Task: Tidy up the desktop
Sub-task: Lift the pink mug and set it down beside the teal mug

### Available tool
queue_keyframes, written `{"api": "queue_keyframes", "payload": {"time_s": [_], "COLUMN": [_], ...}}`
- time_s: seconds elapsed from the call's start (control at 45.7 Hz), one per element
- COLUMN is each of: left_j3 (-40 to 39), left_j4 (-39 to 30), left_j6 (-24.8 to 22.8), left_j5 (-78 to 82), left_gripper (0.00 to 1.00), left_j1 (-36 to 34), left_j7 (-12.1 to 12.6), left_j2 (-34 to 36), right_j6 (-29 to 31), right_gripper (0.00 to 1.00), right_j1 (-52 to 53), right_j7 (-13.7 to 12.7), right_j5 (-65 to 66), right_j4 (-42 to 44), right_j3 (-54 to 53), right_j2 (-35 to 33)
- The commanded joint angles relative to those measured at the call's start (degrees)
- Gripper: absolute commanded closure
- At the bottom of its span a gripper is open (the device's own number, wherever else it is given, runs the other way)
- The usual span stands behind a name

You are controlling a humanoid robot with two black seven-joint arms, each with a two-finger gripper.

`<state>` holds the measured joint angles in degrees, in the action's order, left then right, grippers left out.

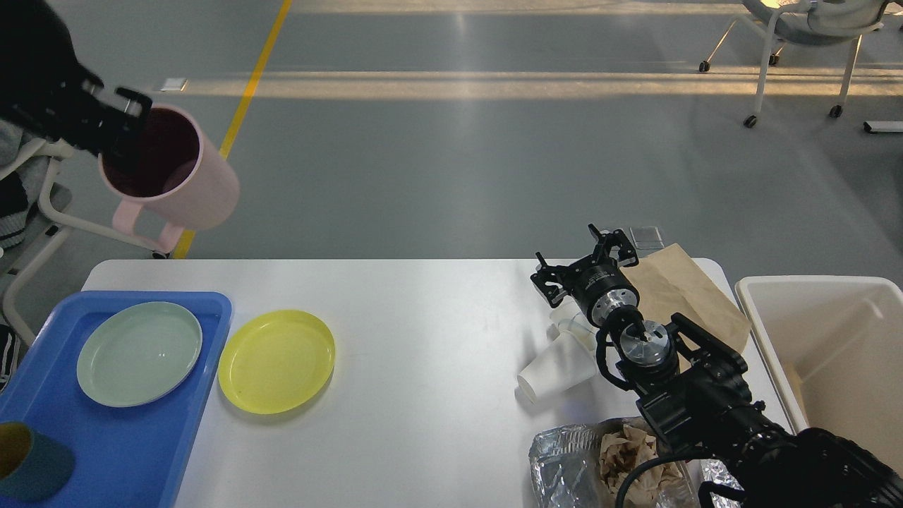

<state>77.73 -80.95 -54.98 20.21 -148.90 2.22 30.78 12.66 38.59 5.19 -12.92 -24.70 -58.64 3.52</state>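
Note:
The white desktop (423, 339) fills the lower view. My left gripper (120, 130) is raised high at the upper left, shut on the rim of a pink mug (176, 176), which hangs tilted above the floor beyond the desk's far left edge. My right gripper (582, 264) is open and empty, low over the right side of the desk, just beyond a white paper cup (554, 370) lying on its side. A yellow plate (276, 360) lies on the desk beside the blue tray (141, 451). A pale green plate (139, 353) lies in the tray.
A brown paper bag (695, 293) lies at the far right of the desk. A cream bin (832, 346) stands off the right edge. Crumpled foil with brown paper (600, 458) lies at the front right. A dark cup (32, 462) lies in the tray's front corner.

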Motion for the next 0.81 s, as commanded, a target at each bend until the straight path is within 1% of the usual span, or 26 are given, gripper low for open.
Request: {"api": "queue_keyframes", "payload": {"time_s": [0.0, 0.153, 0.241, 0.416, 0.503, 0.591, 0.678, 0.788], "left_j3": [1.5, 2.2, 1.5, 1.5, 1.4, 1.3, 0.3, -3.3], "left_j4": [0.2, 0.4, 0.4, 2.0, 4.7, 6.5, 7.1, 7.2], "left_j6": [0.0, 0.0, 0.1, 14.1, 18.9, 22.5, 25.5, 27.0], "left_j5": [2.2, 6.5, 9.6, 11.1, 11.1, 11.1, 11.1, 11.1], "left_gripper": [1.00, 1.00, 1.00, 1.00, 1.00, 1.00, 1.00, 1.00], "left_j1": [10.1, 22.1, 29.7, 40.9, 46.2, 50.3, 52.6, 56.1], "left_j7": [3.0, 5.5, 6.4, 6.5, 6.4, 6.4, 6.4, 6.4], "left_j2": [2.4, 7.1, 10.3, 11.8, 11.3, 11.2, 11.5, 12.1], "right_j6": [0.0, 0.0, 0.0, 0.0, 0.0, 0.0, 0.0, 0.0], "right_gripper": [0.00, 0.00, 0.00, 0.00, 0.00, 0.00, 0.00, 0.00], "right_j1": [0.0, 0.0, 0.1, 0.0, 0.0, 0.0, 0.0, 0.0], "right_j7": [0.0, 0.0, 0.0, 0.0, 0.0, 0.0, 0.0, 0.0], "right_j5": [0.0, 0.0, 0.0, 0.0, 0.0, 0.0, 0.0, 0.0], "right_j4": [0.0, 0.0, 0.0, 0.0, 0.0, 0.0, 0.0, 0.0], "right_j3": [0.0, 0.0, 0.0, 0.0, 0.0, 0.0, 0.0, 0.0], "right_j2": [0.0, 0.0, 0.0, 0.0, 0.0, 0.0, 0.0, 0.0]}}
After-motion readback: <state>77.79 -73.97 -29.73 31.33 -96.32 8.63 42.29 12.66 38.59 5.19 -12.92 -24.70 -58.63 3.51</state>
